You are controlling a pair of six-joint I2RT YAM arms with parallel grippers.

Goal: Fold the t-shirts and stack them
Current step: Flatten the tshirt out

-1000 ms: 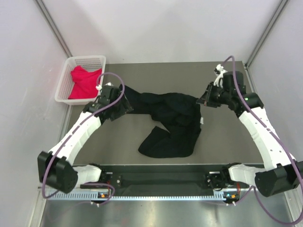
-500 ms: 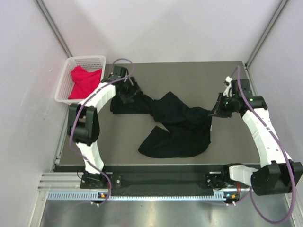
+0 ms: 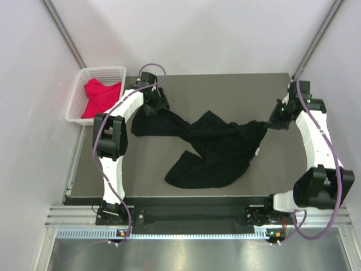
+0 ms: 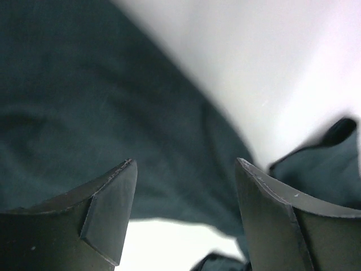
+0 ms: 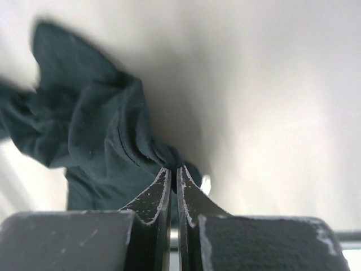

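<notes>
There are two t-shirts, one basket and two grippers in view. Taking the far edge of the table [image 3: 225, 90] as 12 o'clock in the overhead view, the black t-shirt [image 3: 214, 152] lies crumpled across the middle. One part reaches toward 10 o'clock, one stretched corner runs out toward 3 o'clock, and a rounded lump sags toward 6 o'clock. The cloth is not flat or folded anywhere; it shows twists and creases along its length.

The red t-shirt [image 3: 98, 96] sits bunched inside the white lattice basket [image 3: 104, 70], which stands on the table's far left corner at about 10 o'clock, well apart from the black one.

The right gripper [image 3: 269, 124] is at about 3 o'clock. In its wrist view the right gripper [image 5: 174, 169] has its fingers pressed together on a pinch of the black cloth, which gathers into a tight bunch at the tips.

The left gripper [image 3: 153, 106] is at the 10 o'clock end of the black t-shirt. Its wrist view shows the left gripper [image 4: 186, 169] spread wide with nothing clamped between the fingers, and dark cloth lies beyond them.
</notes>
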